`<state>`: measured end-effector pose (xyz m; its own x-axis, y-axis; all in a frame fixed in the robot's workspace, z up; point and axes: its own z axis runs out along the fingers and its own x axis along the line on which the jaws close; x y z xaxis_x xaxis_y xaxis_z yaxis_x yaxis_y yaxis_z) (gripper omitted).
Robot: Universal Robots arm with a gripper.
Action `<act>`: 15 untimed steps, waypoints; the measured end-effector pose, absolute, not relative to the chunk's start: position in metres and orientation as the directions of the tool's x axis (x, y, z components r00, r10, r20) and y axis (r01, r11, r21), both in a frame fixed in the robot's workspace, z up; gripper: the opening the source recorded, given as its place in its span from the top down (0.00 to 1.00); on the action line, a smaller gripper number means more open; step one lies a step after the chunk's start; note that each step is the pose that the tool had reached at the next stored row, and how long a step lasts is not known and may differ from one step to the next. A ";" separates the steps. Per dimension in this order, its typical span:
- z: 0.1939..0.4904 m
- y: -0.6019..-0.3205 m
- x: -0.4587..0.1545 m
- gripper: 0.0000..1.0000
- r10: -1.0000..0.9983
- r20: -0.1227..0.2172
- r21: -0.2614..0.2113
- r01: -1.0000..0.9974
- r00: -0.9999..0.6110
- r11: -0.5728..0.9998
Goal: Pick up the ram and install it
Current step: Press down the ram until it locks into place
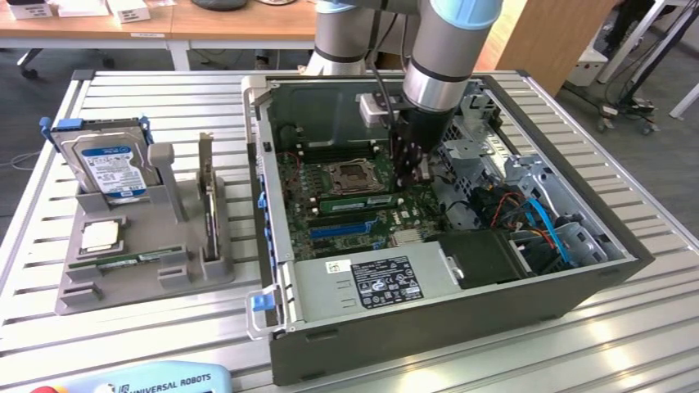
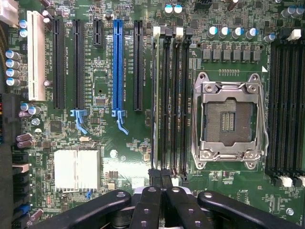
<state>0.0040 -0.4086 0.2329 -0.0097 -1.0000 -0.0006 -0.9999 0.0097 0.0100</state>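
Ram (image 1: 352, 202) is seen standing on edge in a mem. slot just beside the empty CPU socket (image 1: 352, 174), inside the open PC case (image 1: 437, 315) on the bench (image 1: 656, 344). In the wrist view it shows as a pale strip (image 2: 155, 95) in the slot at the outer edge of the bank next to the socket (image 2: 228, 117). Gripper (image 2: 160, 177) is held down over one end of the stick, jaws pressed together. Whether the board's edge is nipped between the tips or only pushed on can't be told.

Risks, as judged:
- Stick could be seated unevenly, since force is applied at one end only; far end may be left proud and its latch unclosed.
- If the notch isn't lined up w/ the slot key, the board or slot could be stressed.
- Tips could slip off the thin edge onto the adjacent slots.

Counts: 1 arm, 1 ram in the case, 1 CPU socket, 1 blue expansion slot (image 2: 117, 67). On the grey holder (image 1: 77, 286) to the exterior view's left: 1 hard drive (image 1: 110, 168), 1 processor chip (image 1: 101, 236).
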 end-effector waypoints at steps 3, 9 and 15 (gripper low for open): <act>0.232 -0.409 0.004 0.90 -1.000 0.000 0.010 -1.000 -0.010 0.010; 0.230 -0.409 0.004 0.90 -1.000 0.000 0.010 -1.000 -0.010 0.010; 0.229 -0.409 0.004 0.90 -1.000 -0.001 0.010 -1.000 -0.010 0.010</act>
